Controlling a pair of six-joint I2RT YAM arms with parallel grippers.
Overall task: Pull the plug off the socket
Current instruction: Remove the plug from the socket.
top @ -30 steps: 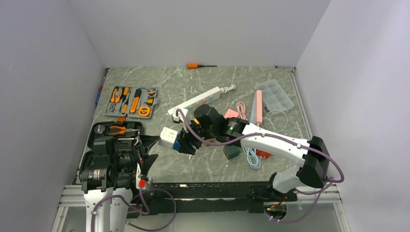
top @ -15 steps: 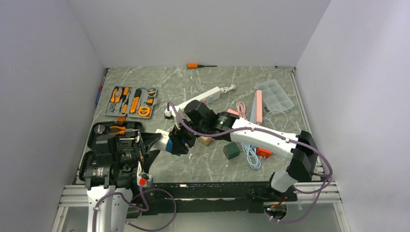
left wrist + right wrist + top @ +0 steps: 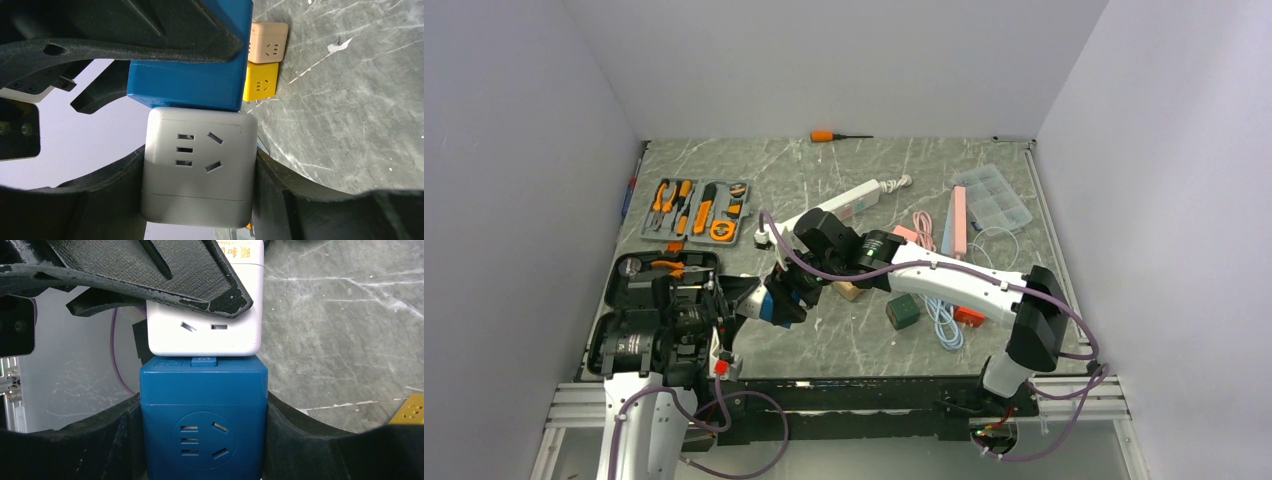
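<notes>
The right arm has swung further left over the last second, bringing the blue plug cube (image 3: 202, 425) and the white socket cube (image 3: 197, 165) across to the left arm. The two cubes are still joined face to face, with no gap showing at the seam in either wrist view. They sit near the front-left of the marble table (image 3: 864, 340), just right of the left arm's wrist; they are well clear of the surface. The right gripper (image 3: 202, 440) is clamped on the blue plug cube, a finger pressed to each side. The left gripper (image 3: 200, 175) is clamped the same way on the white socket cube. In the left wrist view a tan cube (image 3: 270, 47) and a yellow cube (image 3: 261, 86) lie touching each other on the table beyond the pair. Further out are a green block (image 3: 903, 312), a pale blue cable (image 3: 944, 325), a white power strip (image 3: 844, 203), an open tool kit (image 3: 696, 208) with orange handles, and an orange-handled screwdriver (image 3: 834, 135) at the far edge.
</notes>
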